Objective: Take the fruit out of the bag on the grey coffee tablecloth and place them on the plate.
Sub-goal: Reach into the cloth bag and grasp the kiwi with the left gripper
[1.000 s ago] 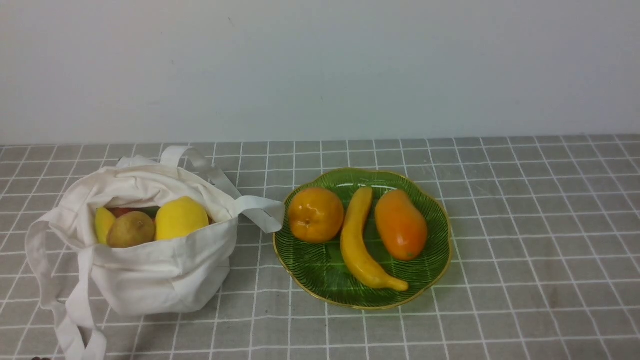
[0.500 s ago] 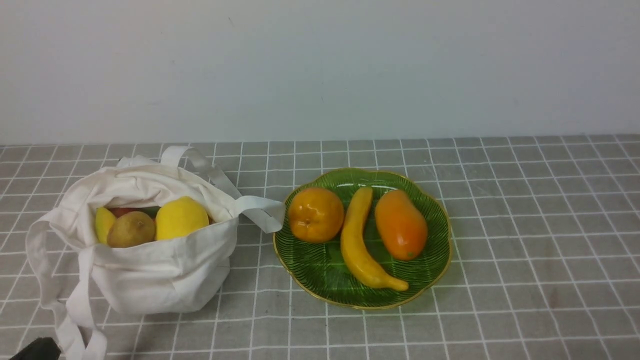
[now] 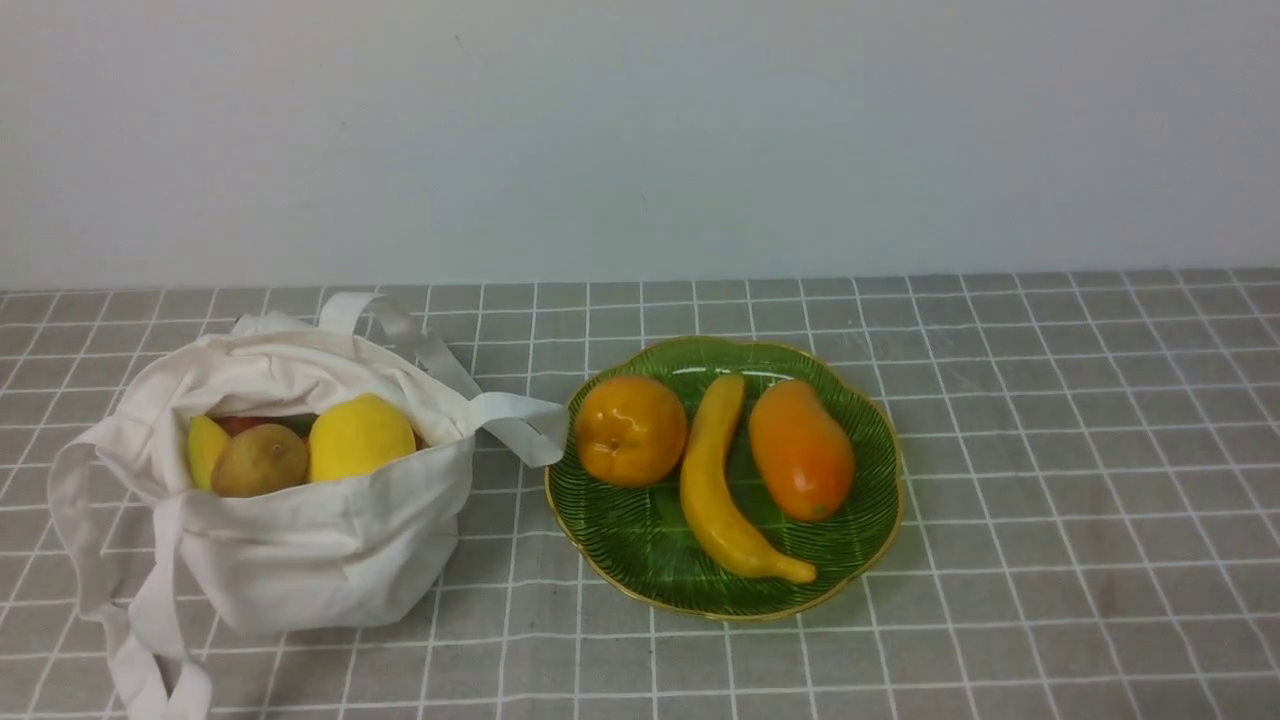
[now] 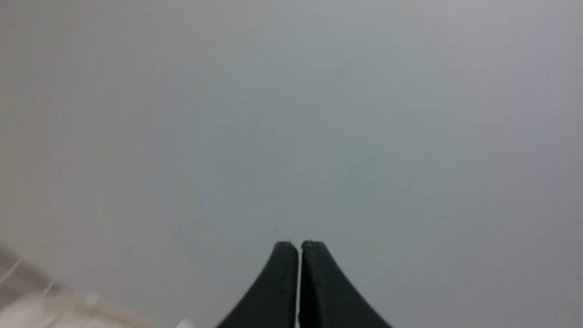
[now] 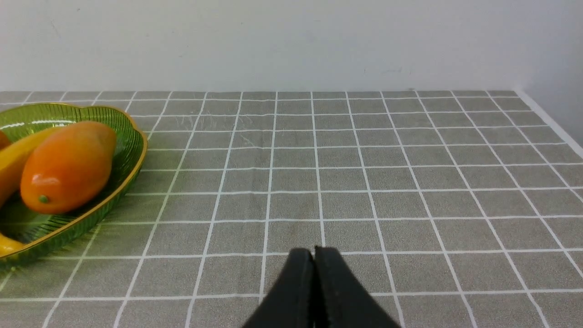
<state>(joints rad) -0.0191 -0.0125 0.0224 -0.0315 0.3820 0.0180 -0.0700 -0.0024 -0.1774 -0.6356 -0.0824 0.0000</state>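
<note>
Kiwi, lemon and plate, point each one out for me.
kiwi [image 3: 260, 460], front view, middle of its brown skin.
lemon [image 3: 361, 437], front view, middle of its yellow skin.
plate [image 3: 640, 540], front view, bare green ribbed floor.

Front view looks forward over everything; right wrist view, low behind the right gripper [image 5: 314, 249], shares the plate [image 3: 620, 530]; left wrist view faces the wall [image 4: 291, 114].

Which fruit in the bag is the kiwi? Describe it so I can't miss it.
Find the soft off-white cloth bag on the left of the grey checked tablecloth. In its open mouth, the fuzzy olive-brown kiwi sits between a yellow-green wedge and a bigger bright yellow lemon; it alone is dull brown.
</note>
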